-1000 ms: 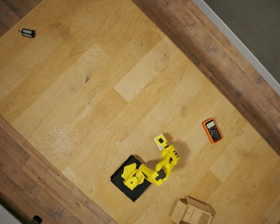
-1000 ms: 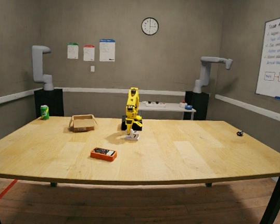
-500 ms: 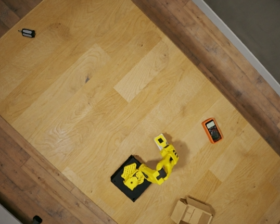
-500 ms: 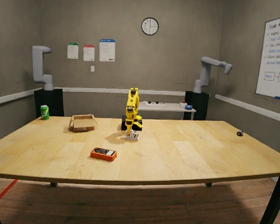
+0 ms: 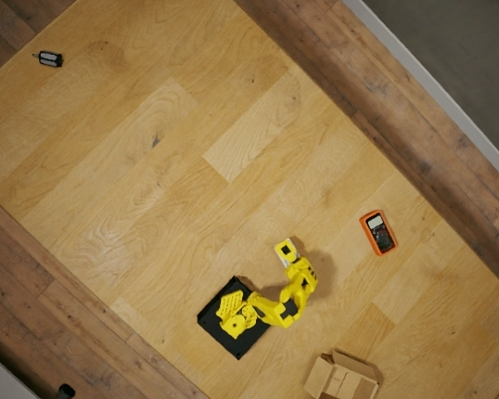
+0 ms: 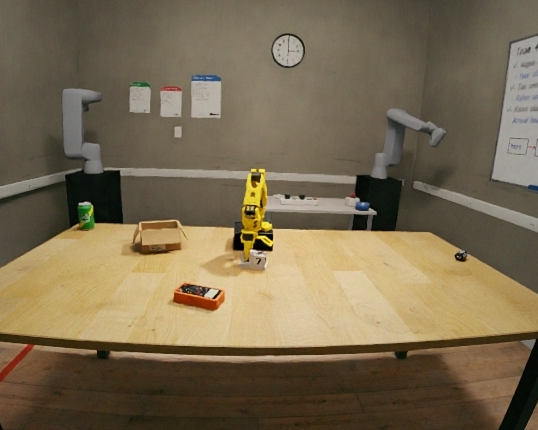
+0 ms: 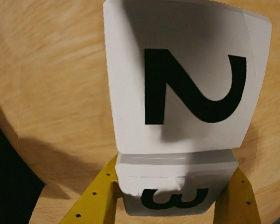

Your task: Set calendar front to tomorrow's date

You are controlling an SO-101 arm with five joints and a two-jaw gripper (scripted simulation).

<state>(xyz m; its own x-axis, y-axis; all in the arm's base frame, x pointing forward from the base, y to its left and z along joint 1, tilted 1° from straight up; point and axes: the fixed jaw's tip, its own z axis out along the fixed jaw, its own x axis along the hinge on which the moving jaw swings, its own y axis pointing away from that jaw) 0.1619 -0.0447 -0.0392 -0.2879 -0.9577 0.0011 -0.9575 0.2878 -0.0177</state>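
The white tray (image 6: 255, 268) stands on the table in front of the arm. A white cube (image 6: 258, 259) shows a 7 toward the exterior camera. In the wrist view a white cube (image 7: 128, 100) with a black 2, lying sideways in the picture, fills the upper middle. Below it a second white cube (image 7: 166, 182), with a sideways black 3, is between the fingers. My gripper (image 7: 177, 172) (image 6: 247, 256) is shut on this second cube, right beside the first one. Whether the held cube sits flat in the tray is unclear. The month's name is hidden.
An orange multimeter (image 5: 378, 233) (image 6: 199, 296) lies beyond the tray from the arm's base. An open cardboard box (image 5: 342, 378) (image 6: 159, 236) stands to one side of the base. A green can (image 6: 86, 216) and a small dark object (image 5: 50, 58) (image 6: 461, 255) are farther off.
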